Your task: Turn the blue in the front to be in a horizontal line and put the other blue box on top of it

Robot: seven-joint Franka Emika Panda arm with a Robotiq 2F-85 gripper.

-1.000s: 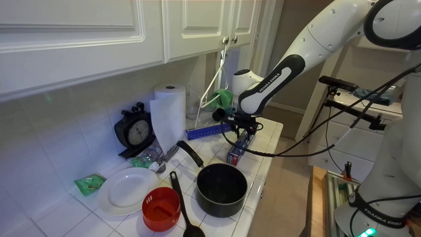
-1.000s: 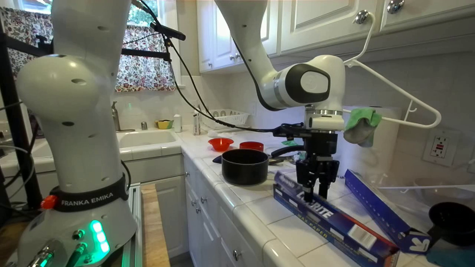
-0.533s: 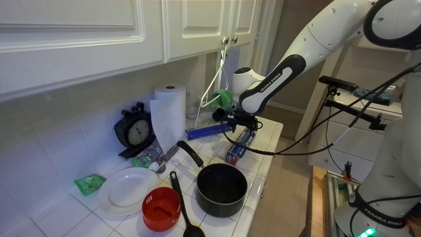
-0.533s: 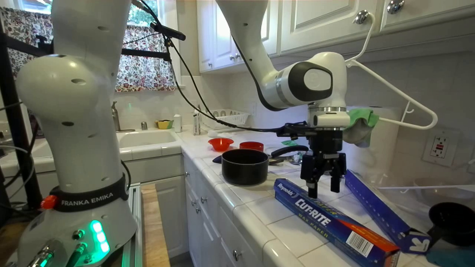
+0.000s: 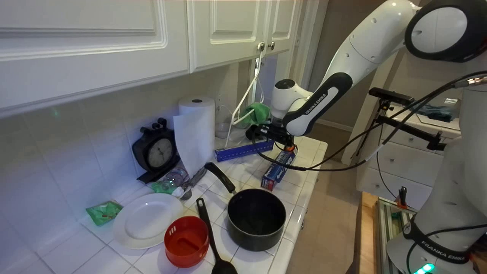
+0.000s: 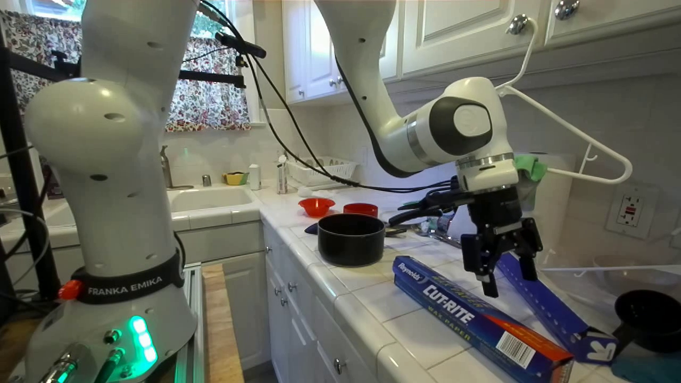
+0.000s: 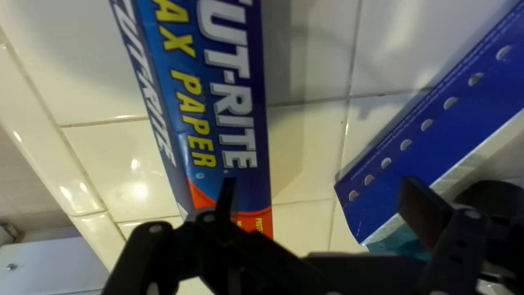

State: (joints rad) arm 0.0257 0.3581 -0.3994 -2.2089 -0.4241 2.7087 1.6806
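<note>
The blue in the front is a labelled wax paper carton lying flat on the tiled counter, running diagonally in an exterior view. The other blue box, slim and dark violet-blue, lies behind it at an angle, nearer the wall. Seen from the wrist, the carton is at left and the violet-blue box at right, with bare tile between. My gripper hangs tilted above the two boxes, its jaws wide apart and holding nothing. In the wrist view one fingertip overlaps the carton's orange end and the opposite one overlaps the violet-blue box.
A black pot stands on the counter beyond the carton. A white hanger with a green cloth hangs from a cabinet knob close to the wrist. A paper towel roll and a black cup are near the violet-blue box.
A second ago my fingers were down at the carton, which sat slightly rolled. They have opened and risen, the carton now rests flat, and the gripper has shifted toward the violet-blue box and tilted.
</note>
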